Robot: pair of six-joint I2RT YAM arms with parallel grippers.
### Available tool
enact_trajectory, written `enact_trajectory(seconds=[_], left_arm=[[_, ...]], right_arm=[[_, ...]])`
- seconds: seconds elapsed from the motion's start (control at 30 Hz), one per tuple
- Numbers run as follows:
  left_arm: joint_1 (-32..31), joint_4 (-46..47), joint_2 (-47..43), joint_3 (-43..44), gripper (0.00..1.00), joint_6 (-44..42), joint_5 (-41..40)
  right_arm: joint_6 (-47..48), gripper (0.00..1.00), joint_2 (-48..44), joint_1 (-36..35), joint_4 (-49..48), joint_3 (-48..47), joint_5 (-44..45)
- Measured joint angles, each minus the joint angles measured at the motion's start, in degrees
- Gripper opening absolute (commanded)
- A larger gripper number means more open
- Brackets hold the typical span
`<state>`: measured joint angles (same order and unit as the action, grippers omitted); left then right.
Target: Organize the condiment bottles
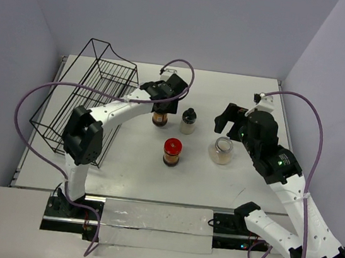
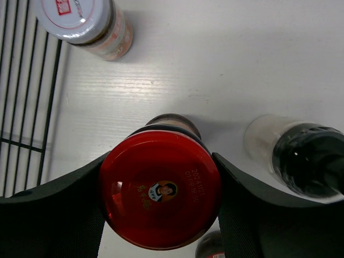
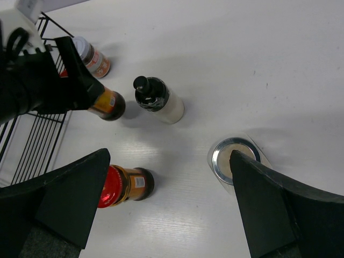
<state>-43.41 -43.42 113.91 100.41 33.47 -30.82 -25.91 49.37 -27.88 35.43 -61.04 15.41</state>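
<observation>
The left claw (image 1: pixel 163 105) is clamped around a red-lidded jar (image 2: pixel 159 191); I cannot tell whether the jar is lifted off the table (image 1: pixel 128 174). In the overhead view, the black-capped jar (image 1: pixel 189 120) stands at the claw's 3 o'clock. The second red-lidded jar (image 1: pixel 172 151) is at 5 o'clock and the wire rack (image 1: pixel 94 93) at 9 o'clock. The silver-lidded jar (image 2: pixel 80 21) sits just beside the rack's wires. The right claw (image 3: pixel 169 172) hangs spread wide and empty, with the wide jar (image 1: pixel 222 149) at its 6 o'clock. No jar is in the rack. If the rack is where they belong, I judge the sorting barely begun, with all five jars left.
</observation>
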Motion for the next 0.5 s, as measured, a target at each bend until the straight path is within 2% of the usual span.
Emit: enact_trajectory(seconds=[0.27, 0.5], left_arm=[[1.4, -4.9, -5.4, 7.9, 0.1, -5.3, 2.6], [6.2, -8.6, -11.1, 17.4, 0.1, -10.1, 3.5]], right_arm=[[0.0, 1.0, 0.1, 0.0, 0.0, 0.0, 0.0], [0.0, 1.0, 0.1, 0.0, -0.1, 0.0, 0.0]])
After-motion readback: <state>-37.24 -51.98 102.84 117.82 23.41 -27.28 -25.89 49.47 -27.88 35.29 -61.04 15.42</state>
